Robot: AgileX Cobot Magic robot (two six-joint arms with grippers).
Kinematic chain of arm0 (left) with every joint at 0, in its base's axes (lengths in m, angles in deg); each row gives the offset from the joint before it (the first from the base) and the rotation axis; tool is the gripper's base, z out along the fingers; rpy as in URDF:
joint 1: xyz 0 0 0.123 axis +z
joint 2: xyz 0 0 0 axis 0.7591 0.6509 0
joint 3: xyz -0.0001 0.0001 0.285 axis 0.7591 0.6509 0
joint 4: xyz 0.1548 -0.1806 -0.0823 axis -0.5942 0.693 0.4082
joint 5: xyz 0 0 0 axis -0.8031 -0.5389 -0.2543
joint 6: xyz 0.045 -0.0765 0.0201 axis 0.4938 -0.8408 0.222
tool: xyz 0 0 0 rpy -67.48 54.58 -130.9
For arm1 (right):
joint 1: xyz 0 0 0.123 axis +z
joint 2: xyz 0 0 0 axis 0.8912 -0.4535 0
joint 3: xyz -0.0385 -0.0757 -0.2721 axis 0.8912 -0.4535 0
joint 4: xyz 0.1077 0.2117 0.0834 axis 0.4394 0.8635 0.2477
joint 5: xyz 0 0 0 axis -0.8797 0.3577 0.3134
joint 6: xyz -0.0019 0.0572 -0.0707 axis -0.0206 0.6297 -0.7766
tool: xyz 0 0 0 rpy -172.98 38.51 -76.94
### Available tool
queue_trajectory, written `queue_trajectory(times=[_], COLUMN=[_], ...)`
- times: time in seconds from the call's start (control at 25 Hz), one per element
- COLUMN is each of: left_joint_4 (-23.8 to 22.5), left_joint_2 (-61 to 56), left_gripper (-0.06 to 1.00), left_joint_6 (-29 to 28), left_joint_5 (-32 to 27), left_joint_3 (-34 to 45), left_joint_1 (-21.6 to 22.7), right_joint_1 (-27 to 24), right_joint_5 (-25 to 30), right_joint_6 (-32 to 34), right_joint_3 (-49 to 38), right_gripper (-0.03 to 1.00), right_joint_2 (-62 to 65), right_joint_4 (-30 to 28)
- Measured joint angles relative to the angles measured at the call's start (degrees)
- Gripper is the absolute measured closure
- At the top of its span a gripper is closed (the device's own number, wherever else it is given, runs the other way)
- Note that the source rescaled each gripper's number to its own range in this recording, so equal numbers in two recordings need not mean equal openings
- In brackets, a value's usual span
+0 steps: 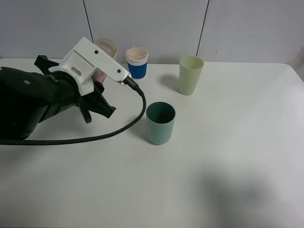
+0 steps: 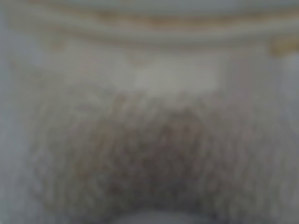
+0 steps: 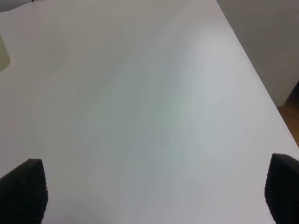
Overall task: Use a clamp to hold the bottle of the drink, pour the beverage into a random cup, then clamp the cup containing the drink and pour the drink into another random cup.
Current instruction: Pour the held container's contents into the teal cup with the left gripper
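Bottle (image 1: 107,47) could tip if the left gripper (image 1: 99,99), closure impossible to tell, nips it off-centre; right gripper (image 3: 153,189) is spread wide.

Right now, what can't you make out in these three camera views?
- Left wrist view: wholly blurred, because something sits too close to the lens; nothing is identifiable.
- Exterior high view: the white plastic camera mount covers the left gripper, so open or shut is unclear. A pink object beneath it is mostly hidden.
- Right wrist view: a pale cup is cut off by the picture's edge, and only the right gripper fingertips show.
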Motion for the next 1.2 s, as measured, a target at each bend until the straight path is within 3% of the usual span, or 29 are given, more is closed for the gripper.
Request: queue_trajectory(times=[0.52,0.96,1.2], left_joint_4=[-0.21,-5.86,-8.02], left_joint_2=[11.54,15.35,17.40], left_gripper=[0.92,0.92,0.92], left_joint_6=[7.83,11.43,16.62], left_joint_5=[2.31,3.73,4.74], left_joint_3=[-6.99,-6.99,-6.99], left_joint_1=[-4.10,-4.53,-4.53], right_joint_1=[0.00,0.00,0.00], right_joint_5=[0.00,0.00,0.00], right_joint_6=[0.00,0.00,0.00], right_joint_3=[0.00,0.00,0.00], right_gripper=[0.21,0.21,0.21], right_joint_2=[0.00,0.00,0.00], right_joint_4=[0.00,0.00,0.00])
